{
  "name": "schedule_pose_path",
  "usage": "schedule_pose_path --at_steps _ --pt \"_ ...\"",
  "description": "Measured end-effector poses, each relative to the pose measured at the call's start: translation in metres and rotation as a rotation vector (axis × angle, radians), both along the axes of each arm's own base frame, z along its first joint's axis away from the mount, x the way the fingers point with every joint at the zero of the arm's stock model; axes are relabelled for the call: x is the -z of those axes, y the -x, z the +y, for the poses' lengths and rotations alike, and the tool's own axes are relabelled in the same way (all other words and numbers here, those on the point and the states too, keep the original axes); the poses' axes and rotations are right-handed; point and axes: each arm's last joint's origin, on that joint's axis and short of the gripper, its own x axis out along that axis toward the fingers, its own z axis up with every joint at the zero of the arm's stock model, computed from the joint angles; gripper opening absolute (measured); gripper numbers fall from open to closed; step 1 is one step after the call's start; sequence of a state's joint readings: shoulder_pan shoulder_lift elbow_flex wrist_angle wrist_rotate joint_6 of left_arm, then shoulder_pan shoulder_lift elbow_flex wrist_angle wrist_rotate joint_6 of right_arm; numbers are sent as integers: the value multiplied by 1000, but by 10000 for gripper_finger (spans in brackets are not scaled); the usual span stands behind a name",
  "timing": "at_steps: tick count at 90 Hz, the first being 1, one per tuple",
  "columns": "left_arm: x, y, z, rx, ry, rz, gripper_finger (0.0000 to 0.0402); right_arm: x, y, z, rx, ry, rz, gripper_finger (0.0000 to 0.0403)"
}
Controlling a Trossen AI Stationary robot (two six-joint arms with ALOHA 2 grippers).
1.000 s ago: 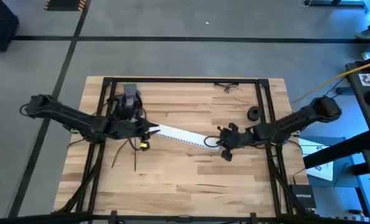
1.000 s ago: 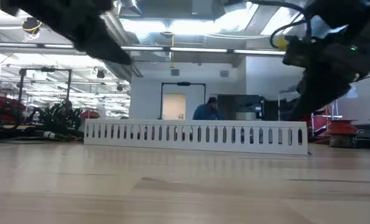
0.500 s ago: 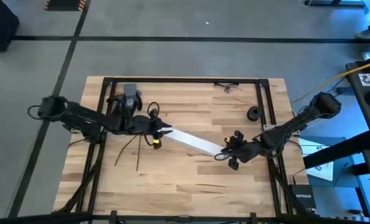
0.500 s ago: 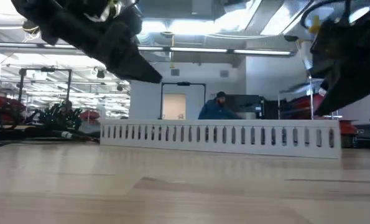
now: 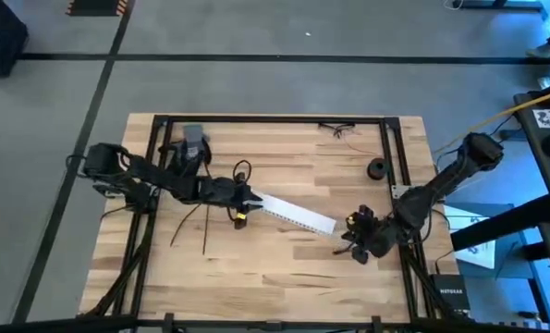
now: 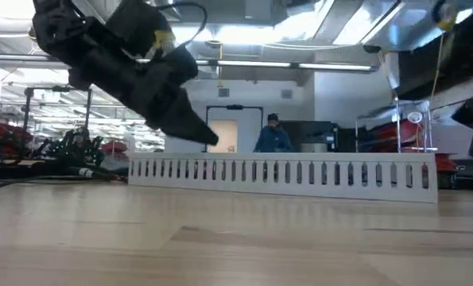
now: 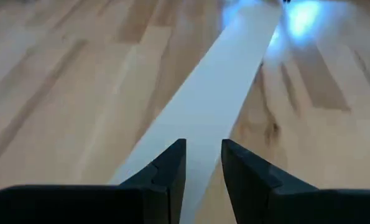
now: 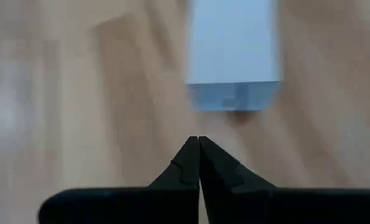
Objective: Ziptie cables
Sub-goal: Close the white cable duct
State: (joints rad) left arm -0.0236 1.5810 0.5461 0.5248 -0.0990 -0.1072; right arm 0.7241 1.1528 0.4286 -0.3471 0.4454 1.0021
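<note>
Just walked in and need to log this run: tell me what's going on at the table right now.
Two robot arms are working at a wooden table around a long white slotted strip. The left gripper sits at one end of the strip, fingers slightly apart over it. The right gripper is shut and empty, just off the strip's other end with a gap between them. The thin dark cables lie loose on the table beside the left arm, untouched and not yet tied.

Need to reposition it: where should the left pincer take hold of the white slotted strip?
Grip the white slotted strip at its near end, where the left pincer already hovers slightly open. Come from above, one finger along each long edge: it lies flat, narrow enough to straddle.
</note>
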Motion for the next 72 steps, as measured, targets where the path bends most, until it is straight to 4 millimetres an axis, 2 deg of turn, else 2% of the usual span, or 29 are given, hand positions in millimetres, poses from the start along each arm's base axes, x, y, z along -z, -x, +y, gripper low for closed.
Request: schedule_pose_path --at_steps 13,24,33,54,62,72 --pt "-1 0 0 -5 10 -9 96 18 -4 -2 56 106 -37 3" --pt "-1 0 0 -8 16 -10 96 29 -8 -3 70 127 -8 9" --pt "-1 0 0 -10 18 -11 96 32 -13 -1 79 135 -33 38" --pt "-1 -1 0 -10 19 -13 96 41 -14 -1 69 184 -12 138" --pt "-1 -1 0 -10 18 -15 96 44 -18 -1 87 210 -33 153" --pt "-1 -1 0 -10 18 -15 96 49 -23 -3 110 212 -30 146"
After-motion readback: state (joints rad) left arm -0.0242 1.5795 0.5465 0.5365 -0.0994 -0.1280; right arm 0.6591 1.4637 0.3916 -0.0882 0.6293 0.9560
